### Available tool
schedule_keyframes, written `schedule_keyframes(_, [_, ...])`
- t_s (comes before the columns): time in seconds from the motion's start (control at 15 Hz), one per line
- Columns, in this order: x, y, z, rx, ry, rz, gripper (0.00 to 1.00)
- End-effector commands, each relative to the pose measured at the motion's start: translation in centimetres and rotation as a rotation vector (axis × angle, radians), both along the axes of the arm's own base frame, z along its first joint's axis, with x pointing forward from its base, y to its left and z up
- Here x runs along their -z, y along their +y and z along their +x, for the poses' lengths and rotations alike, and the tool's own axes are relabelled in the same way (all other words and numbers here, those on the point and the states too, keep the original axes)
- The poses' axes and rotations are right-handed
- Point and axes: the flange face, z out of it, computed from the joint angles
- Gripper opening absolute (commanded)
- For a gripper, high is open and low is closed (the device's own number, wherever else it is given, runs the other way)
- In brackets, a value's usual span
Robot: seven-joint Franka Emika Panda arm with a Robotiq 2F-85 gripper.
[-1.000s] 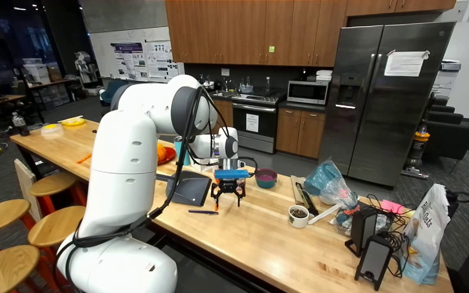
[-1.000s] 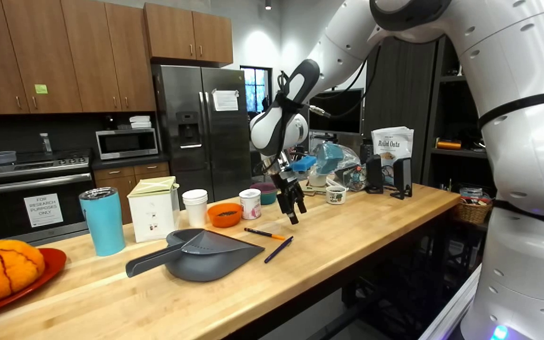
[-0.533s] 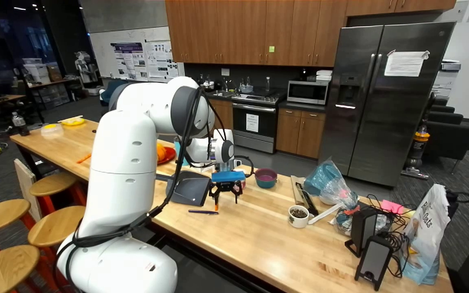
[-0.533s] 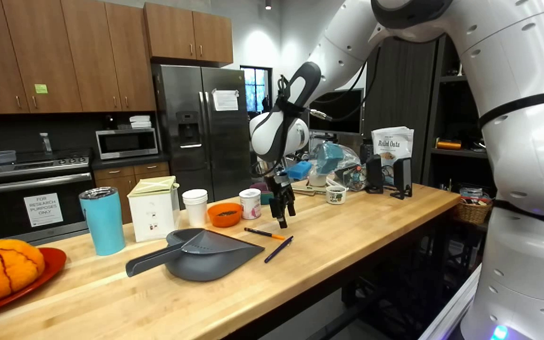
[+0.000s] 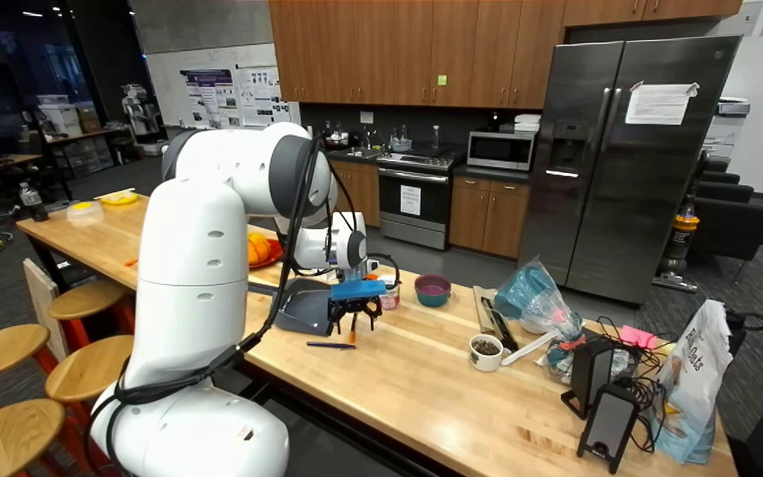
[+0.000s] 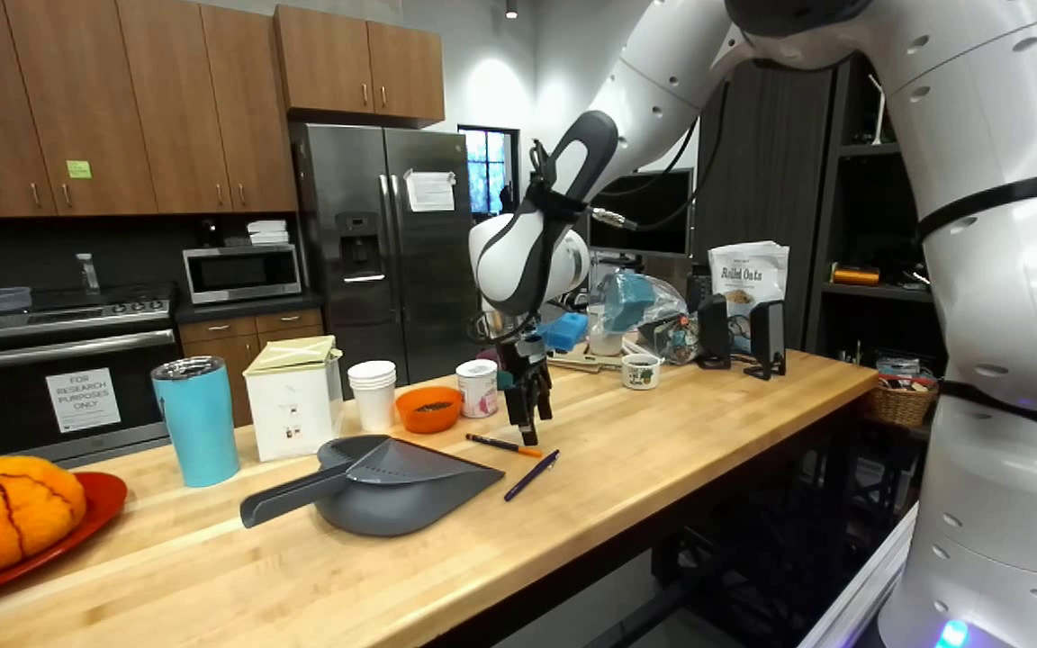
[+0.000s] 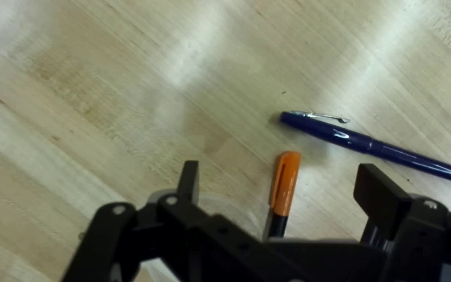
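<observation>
Marker [image 7: 284, 196]: lies on its side on the bench [image 6: 626, 432], near the pen [image 7: 370, 145] but apart from it.
End effector [image 5: 355, 324]: spread wide, holding nothing, low above the marker; the wrist view shows it straddling the orange end, probably to leave room on either side.
Pen: flat too, its clip [image 7: 321, 116] likely stopping any roll.
Dustpan [image 6: 392, 495]: beside both, its broad body probably keeping it steady.

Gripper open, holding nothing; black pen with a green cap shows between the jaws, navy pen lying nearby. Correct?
Not quite: the wrist view shows that the cap is orange, not green. The rest is right: the gripper is open and holds nothing, the black pen shows between the jaws, and the navy pen lies nearby.
</observation>
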Motion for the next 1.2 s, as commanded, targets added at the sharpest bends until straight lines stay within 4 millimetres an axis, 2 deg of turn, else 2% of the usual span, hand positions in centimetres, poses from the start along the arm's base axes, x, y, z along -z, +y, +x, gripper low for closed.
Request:
schedule_keyframes(0.0, [-0.5, -0.5, -1.0, 0.006, -0.026, 0.004, 1.00])
schedule_keyframes(0.6, [0.8, -2.5, -1.4, 0.044, -0.034, 0.008, 1.00])
schedule_keyframes(1.13, [1.1, -2.2, -1.4, 0.142, -0.154, 0.059, 1.00])
